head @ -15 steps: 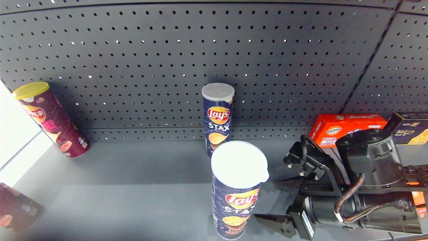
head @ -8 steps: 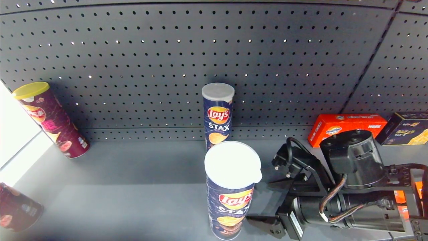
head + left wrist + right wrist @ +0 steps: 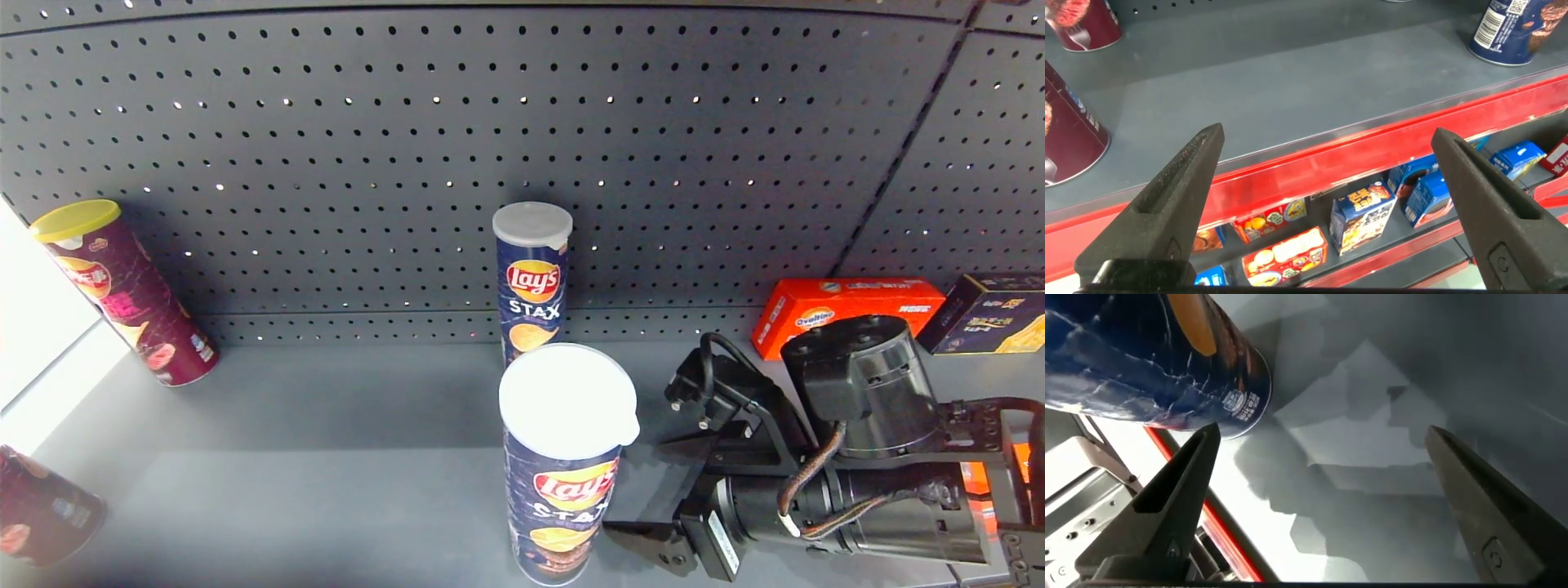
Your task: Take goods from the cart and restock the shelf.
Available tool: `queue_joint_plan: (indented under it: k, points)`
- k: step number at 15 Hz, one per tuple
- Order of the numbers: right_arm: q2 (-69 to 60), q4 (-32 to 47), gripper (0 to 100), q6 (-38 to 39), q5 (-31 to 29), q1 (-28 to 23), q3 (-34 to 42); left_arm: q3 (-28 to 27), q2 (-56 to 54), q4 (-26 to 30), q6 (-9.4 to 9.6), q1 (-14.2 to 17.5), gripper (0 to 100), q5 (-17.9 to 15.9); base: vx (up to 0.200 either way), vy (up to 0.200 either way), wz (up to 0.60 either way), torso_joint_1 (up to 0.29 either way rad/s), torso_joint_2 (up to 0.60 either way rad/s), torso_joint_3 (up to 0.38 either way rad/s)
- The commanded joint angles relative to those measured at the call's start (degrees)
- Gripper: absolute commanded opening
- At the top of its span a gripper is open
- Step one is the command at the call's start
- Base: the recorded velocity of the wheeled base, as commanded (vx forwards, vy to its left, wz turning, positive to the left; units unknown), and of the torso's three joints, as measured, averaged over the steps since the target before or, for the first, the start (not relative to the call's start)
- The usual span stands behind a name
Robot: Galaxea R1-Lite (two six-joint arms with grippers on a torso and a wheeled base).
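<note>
a: where's the can?

b: the front blue can (image 3: 563,482) stands upright on the shelf (image 3: 326,465), lower centre of the head view, with its white lid up. a rear blue can (image 3: 531,286) stands behind it, close to the pegboard (image 3: 408,122).

a: and the right gripper?

b: the right gripper (image 3: 665,490) is low, just right of the front can's base. its fingers are spread wide and hold nothing. from the head view i can't tell whether the nearer finger touches the can. the right wrist view comes in closer: the can's foot (image 3: 1151,367) sits just beside one finger, and bare shelf fills the gap between the two.

a: left gripper?

b: the left gripper (image 3: 1327,135) is wide as well and holds nothing. its wrist view adds the shelf's red front strip (image 3: 1372,159) and small cartons (image 3: 1360,216) on the level below.

a: what does the head view give on top of that?

b: the spread along the shelf. a maroon can with a yellow lid (image 3: 122,294) is at middle left, and another maroon can (image 3: 45,510) is at the lower left edge. an orange box (image 3: 841,314) and a dark box (image 3: 992,322) are at middle right, behind the right arm.
</note>
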Motion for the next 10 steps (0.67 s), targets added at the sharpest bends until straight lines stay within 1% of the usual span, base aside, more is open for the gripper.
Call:
queue_joint_plan:
  k: [1, 10]
  points:
    - [0.12, -0.03, 100, -0.06, 0.02, 0.12, -0.3, 0.0, 0.07, 0.0, 0.0, 0.0, 100, 0.01, 0.0, 0.0, 0.0, 0.0, 0.0, 0.0]
    - [3.02, -0.74, 100, -0.15, 0.02, 1.62, -1.79, 0.0, 0.07, 0.0, -0.09, 0.0, 100, 0.01, 0.0, 0.0, 0.0, 0.0, 0.0, 0.0]
